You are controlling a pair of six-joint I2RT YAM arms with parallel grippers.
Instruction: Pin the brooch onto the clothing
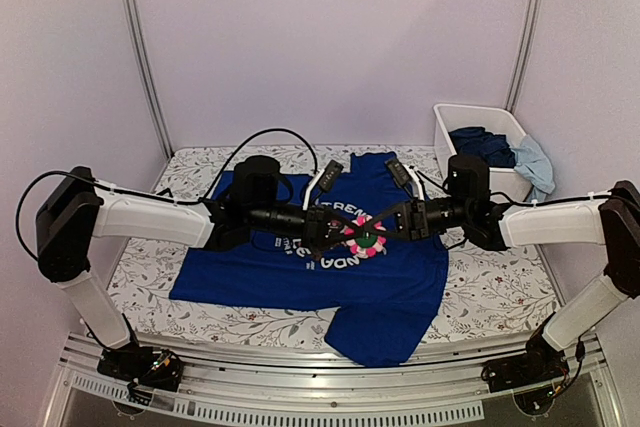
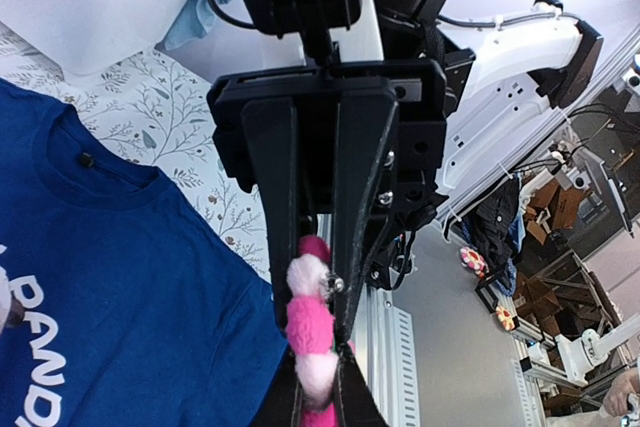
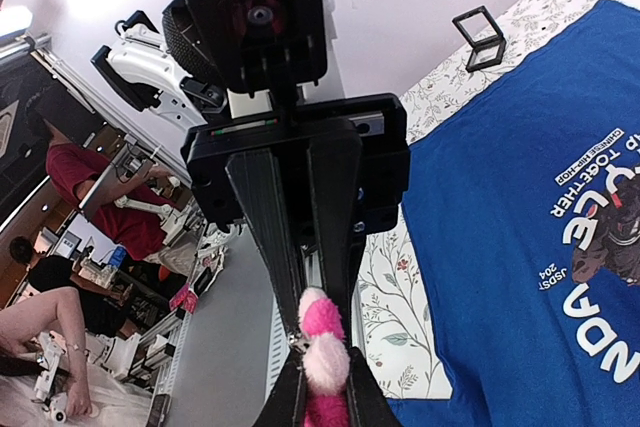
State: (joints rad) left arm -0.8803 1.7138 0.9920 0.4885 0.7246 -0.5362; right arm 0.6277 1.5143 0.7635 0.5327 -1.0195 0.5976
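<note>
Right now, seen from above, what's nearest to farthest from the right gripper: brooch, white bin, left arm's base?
From the right gripper:
1. brooch, at its fingertips, centre.
2. white bin, behind it, far right.
3. left arm's base, near-left corner.

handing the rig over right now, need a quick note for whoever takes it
Left claw: shut on the brooch.
Right claw: shut on the same brooch from the opposite side, tip to tip with the left.
Brooch: held between both claws, above the print of the T-shirt and clear of the fabric.
T-shirt: spread out, print up.
Done: brooch lifted and gripped by both claws.
Left: lower it to the fabric, pin it, let go.
</note>
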